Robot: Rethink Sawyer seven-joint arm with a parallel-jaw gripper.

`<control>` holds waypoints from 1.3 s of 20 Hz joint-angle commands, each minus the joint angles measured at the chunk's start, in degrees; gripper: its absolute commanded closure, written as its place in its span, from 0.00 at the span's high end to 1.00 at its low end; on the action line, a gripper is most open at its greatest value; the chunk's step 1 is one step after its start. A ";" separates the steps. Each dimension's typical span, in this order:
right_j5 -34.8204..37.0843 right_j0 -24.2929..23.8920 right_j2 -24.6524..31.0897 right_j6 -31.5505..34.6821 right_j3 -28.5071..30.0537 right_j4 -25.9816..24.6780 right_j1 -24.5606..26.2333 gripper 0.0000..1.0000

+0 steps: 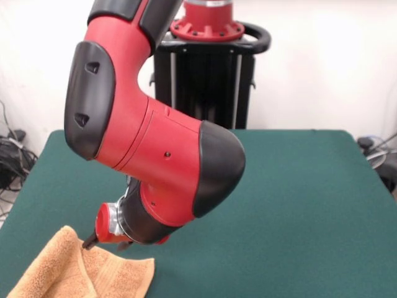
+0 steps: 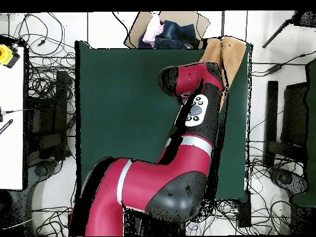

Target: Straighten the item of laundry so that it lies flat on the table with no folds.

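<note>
Chunky glossy red arm (image 1: 155, 155) with rounded black plastic caps on the joints, one big cap (image 1: 217, 164) at the elbow end and another (image 1: 90, 99) with two small slots. There's a tiny dark screw (image 1: 167, 154) on the red shell. From overhead you get a light grey band (image 2: 194, 143) and a white oval button panel (image 2: 196, 111). Black ribbed pedestal (image 1: 208, 77), red flange on top.

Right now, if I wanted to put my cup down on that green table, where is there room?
Most of the table is bare: the whole stretch right of the arm in the front view, out to the edge. It is crowded only at the near left corner, where the towel lies bunched under the pincer.
</note>
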 commanded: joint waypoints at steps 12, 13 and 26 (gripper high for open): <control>-8.73 0.08 5.12 13.21 10.57 1.77 0.63 1.00; -10.35 -0.17 5.70 13.00 10.50 1.83 0.92 1.00; -32.65 -6.80 16.52 3.70 20.78 2.37 -4.12 1.00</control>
